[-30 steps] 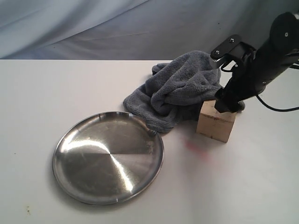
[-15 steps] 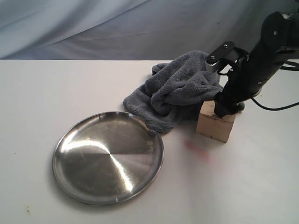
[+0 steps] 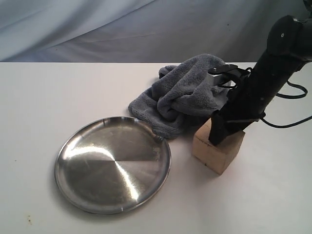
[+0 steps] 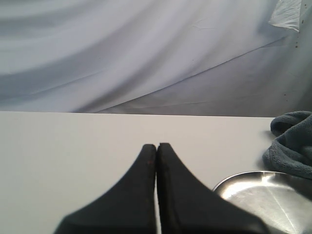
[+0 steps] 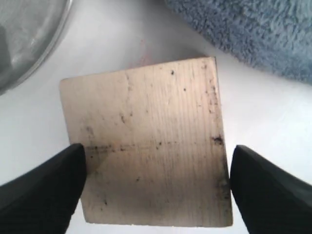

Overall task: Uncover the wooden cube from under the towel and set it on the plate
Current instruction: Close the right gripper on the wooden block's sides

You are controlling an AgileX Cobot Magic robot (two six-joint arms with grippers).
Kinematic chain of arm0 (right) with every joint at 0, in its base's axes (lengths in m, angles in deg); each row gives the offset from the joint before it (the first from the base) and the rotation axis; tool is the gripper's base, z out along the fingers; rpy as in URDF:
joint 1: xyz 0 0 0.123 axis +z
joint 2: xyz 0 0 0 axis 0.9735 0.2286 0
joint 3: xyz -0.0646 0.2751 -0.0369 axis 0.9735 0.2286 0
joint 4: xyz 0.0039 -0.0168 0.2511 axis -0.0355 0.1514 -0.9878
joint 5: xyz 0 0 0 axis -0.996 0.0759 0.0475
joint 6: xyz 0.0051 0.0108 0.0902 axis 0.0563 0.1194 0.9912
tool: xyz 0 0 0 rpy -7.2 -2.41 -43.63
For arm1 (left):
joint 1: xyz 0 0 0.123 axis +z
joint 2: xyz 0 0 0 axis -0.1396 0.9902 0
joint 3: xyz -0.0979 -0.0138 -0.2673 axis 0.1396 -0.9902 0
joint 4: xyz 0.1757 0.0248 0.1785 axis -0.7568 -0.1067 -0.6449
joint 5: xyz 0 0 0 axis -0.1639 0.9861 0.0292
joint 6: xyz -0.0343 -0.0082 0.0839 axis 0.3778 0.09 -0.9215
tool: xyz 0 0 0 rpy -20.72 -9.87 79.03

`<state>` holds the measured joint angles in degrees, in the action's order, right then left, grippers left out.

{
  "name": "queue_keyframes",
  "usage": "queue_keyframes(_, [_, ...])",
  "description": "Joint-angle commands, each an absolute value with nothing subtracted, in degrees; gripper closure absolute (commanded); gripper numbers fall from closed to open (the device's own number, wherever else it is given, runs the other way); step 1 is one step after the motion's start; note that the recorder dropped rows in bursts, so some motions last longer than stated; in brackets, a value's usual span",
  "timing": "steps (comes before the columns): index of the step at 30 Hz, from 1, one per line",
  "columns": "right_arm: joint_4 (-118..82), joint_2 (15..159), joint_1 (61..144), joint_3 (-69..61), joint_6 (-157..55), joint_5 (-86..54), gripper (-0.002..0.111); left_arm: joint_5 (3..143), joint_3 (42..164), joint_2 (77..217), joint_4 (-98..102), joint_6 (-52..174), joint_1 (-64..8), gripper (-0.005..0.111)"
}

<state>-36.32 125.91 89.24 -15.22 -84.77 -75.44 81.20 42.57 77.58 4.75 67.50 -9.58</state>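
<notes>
The wooden cube (image 3: 214,152), pale beige with dark specks, is uncovered and sits to the right of the plate, in front of the towel's right end, slightly tilted. My right gripper (image 3: 220,135) comes down on it from above and is shut on it. In the right wrist view a black finger (image 5: 46,187) presses each side of the wooden cube (image 5: 146,122), with the right gripper (image 5: 156,165) centred over it. The dark grey towel (image 3: 185,92) lies bunched just behind. The steel plate (image 3: 113,165) lies bare at the front left. My left gripper (image 4: 156,146) is shut on nothing over the bare table.
The white table (image 3: 58,97) ends at a grey-blue backdrop cloth (image 3: 122,29). The towel's edge touches the plate's far rim (image 3: 157,138). The right arm's cable (image 3: 292,122) loops over the table at the right.
The right gripper has closed on the cube and carried it forward and left, away from the towel and toward the plate. The towel and the plate have not moved.
</notes>
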Motion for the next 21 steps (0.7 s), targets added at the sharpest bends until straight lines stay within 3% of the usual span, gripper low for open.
queue_keyframes(1, [-36.42, 124.77, 89.36, -14.64, -83.73, -78.61, 0.035, 81.07, 42.32, 77.49, 4.71, 67.61, -9.63, 0.105])
queue_keyframes(12, [-37.94, 115.9, 89.59, -14.64, -81.96, -80.71, 0.021, 81.07, 42.32, 77.49, 4.71, 67.61, -9.63, 0.105])
queue_keyframes(21, [-35.37, 115.63, 96.47, -14.54, -81.34, -80.28, 0.013, 81.07, 42.32, 77.49, 4.71, 67.61, -9.63, 0.105])
